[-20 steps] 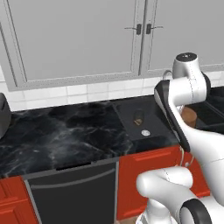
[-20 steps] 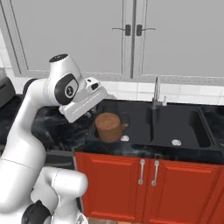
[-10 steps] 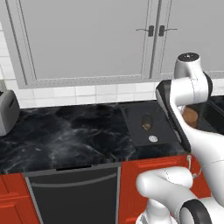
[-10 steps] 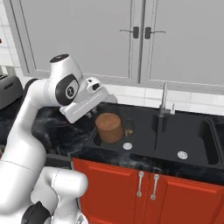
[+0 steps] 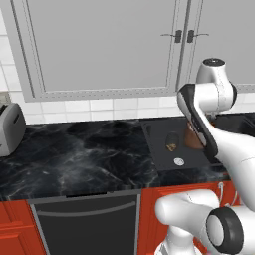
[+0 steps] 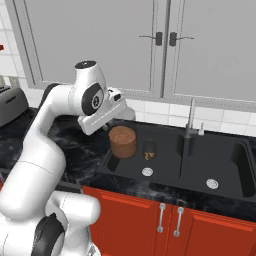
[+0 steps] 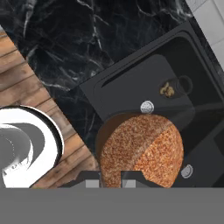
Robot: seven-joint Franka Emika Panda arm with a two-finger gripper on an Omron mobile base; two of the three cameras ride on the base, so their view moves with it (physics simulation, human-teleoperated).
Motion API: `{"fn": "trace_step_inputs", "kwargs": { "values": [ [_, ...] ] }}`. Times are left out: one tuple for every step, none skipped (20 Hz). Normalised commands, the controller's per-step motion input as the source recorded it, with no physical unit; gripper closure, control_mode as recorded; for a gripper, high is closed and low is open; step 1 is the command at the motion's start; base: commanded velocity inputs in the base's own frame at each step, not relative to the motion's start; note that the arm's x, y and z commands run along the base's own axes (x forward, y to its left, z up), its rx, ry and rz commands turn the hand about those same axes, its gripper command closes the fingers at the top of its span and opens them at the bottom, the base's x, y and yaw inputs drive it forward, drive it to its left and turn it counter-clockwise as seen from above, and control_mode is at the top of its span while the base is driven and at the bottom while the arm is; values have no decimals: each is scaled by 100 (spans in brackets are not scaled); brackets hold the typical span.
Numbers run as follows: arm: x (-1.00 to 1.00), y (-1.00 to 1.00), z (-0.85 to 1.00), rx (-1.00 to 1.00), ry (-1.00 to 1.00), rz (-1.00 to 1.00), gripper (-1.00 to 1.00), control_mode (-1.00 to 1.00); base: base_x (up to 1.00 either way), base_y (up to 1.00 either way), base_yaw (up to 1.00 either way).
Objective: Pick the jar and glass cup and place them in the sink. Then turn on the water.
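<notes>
While the arm (image 6: 60,125) reaches out over the left basin, the scene runs as follows. Grey cabinets (image 6: 150,45) above, white tile behind, black marbled counter (image 5: 74,154) below with red doors (image 6: 165,230) under it. Toaster (image 5: 10,129) at the counter's far left end. Sink (image 6: 225,170): black, two basins, chrome tap (image 6: 190,117) on the divider at the back; no stream seen at the spout.

Jar (image 6: 123,141) hangs above the left basin, clear of its floor, near the basin's left wall. Tool (image 7: 110,177) is pinching the jar from above (hand view shows the two dark tips pressed into its cork-coloured top edge). From the left base view the jar (image 5: 193,140) peeks out behind the forearm.

Cup (image 6: 149,148) stands upright on the left basin floor, just beside the jar, something yellowish inside it. Round drain (image 6: 147,171) in front of it.
</notes>
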Motion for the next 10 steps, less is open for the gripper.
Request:
{"fn": "trace_step_inputs", "kwargs": {
  "values": [
    [77,-1,0,23,13,7,100,-100,0,0,0],
    [76,-6,-9,21,15,5,100,-100,0,0,0],
    [81,0,-25,15,13,1,100,-100,0,0,0],
    [84,-4,-31,13,14,0,100,-100,0,0,0],
    [88,-6,-35,9,14,0,100,-100,0,0,0],
    [88,-19,-41,8,13,0,100,-100,0,0,0],
    [96,-14,-51,3,12,0,100,-100,0,0,0],
    [100,-19,-59,0,13,0,100,-100,0,0,0],
    [96,-25,-75,0,11,0,100,-100,0,0,0],
    [100,-22,-81,0,10,0,100,-100,0,0,0]
  ]
}}
